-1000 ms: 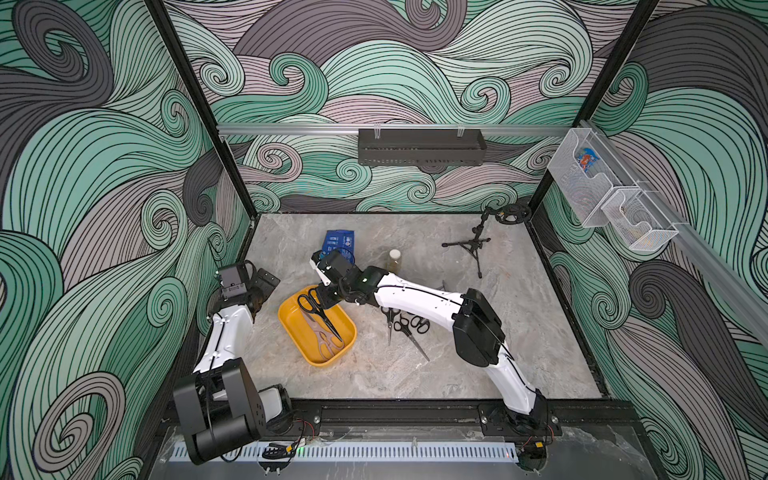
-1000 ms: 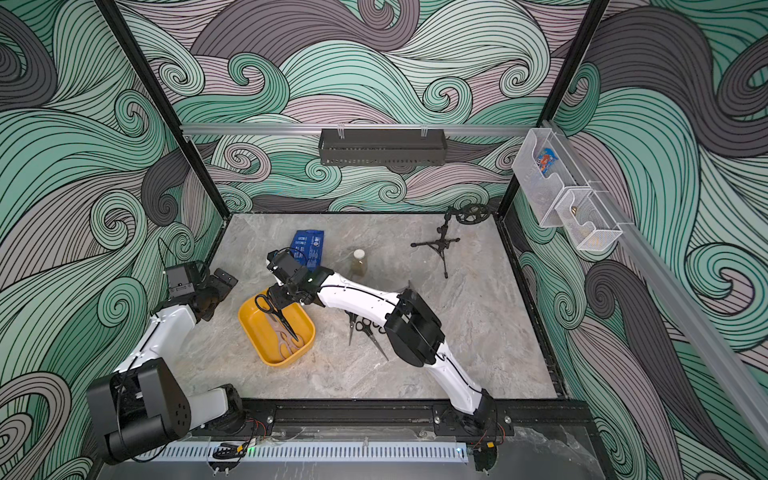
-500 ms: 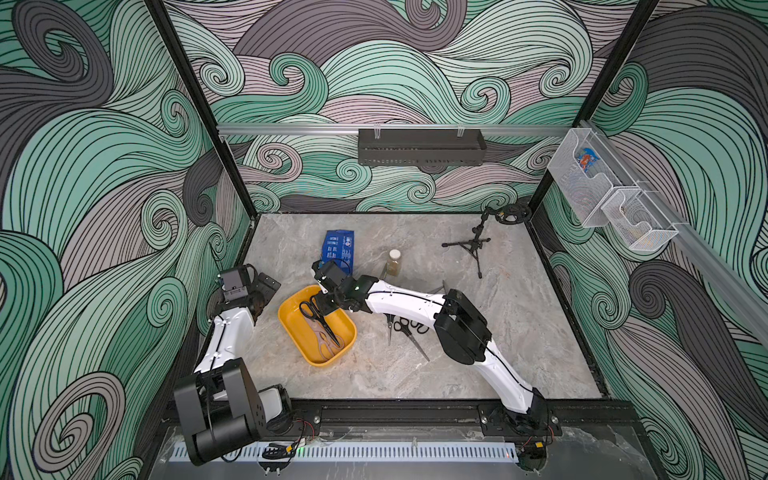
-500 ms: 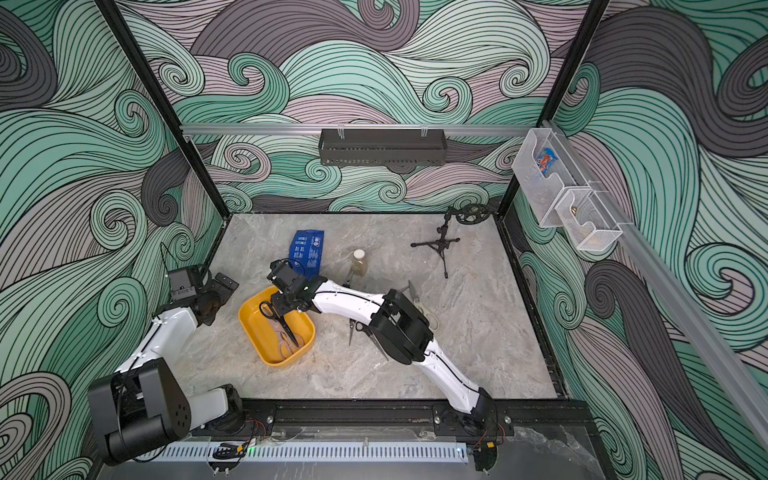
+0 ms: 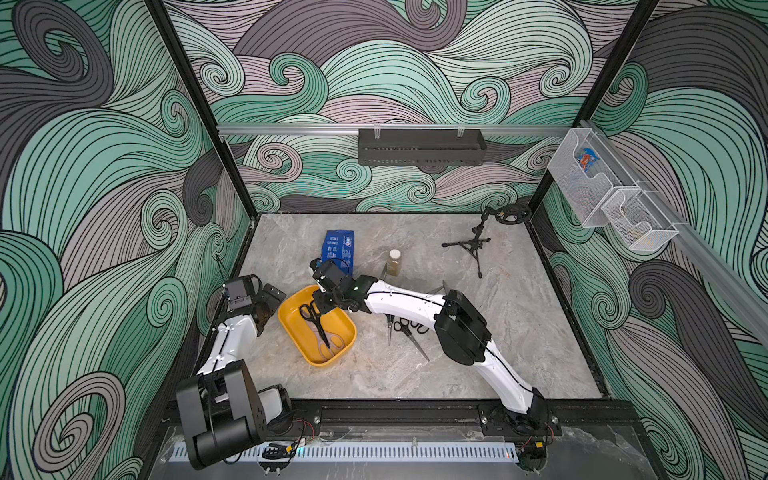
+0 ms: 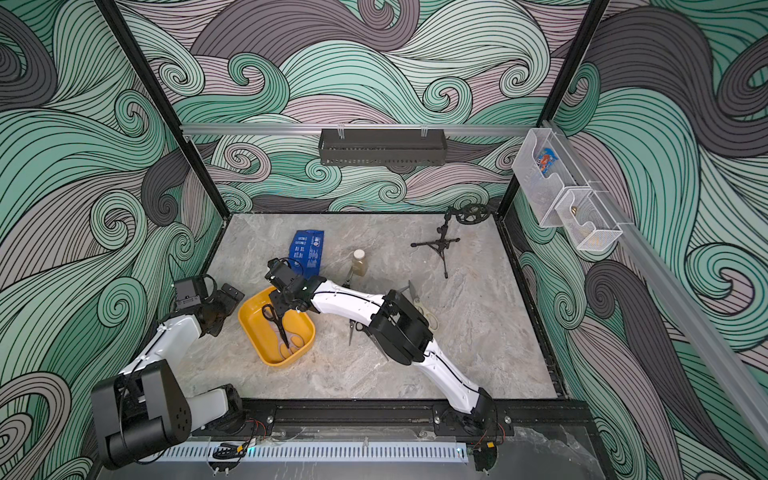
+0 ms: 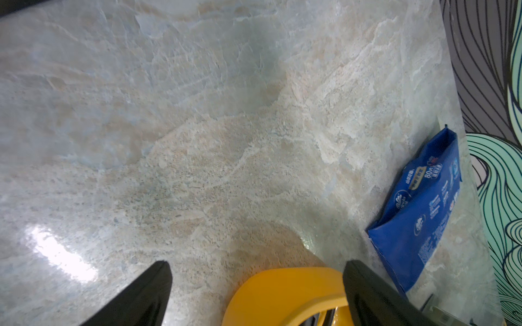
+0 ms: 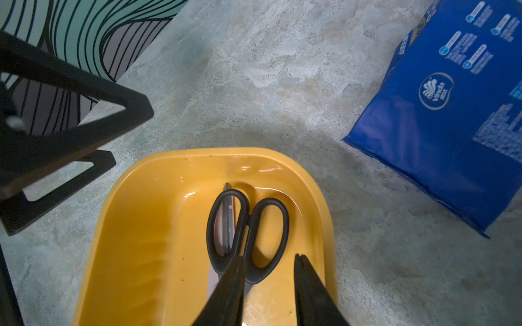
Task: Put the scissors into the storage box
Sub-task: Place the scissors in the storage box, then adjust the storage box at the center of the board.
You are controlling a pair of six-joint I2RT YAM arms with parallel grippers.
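Hovering narrowly parted and empty, the right gripper (image 8: 268, 256) sits over black-handled steel scissors (image 8: 246, 223) lying lengthwise in the yellow plastic tray (image 8: 135, 225); another black pair (image 5: 409, 328) lies under its forearm, away from the wide-open left gripper (image 7: 255, 262).

One storage box (image 5: 293, 328); two pairs inside it, black-handled scissors (image 5: 316, 322) and pinkish shears (image 5: 330, 345); on the bench (image 5: 519, 332) at least two more, a black pair (image 5: 409, 327) and cream shears (image 6: 420, 309); one blue packet (image 5: 338, 247); one bottle (image 5: 394, 262); one tripod (image 5: 469, 245); two wire baskets (image 5: 582, 183); one black bin (image 5: 419, 147).
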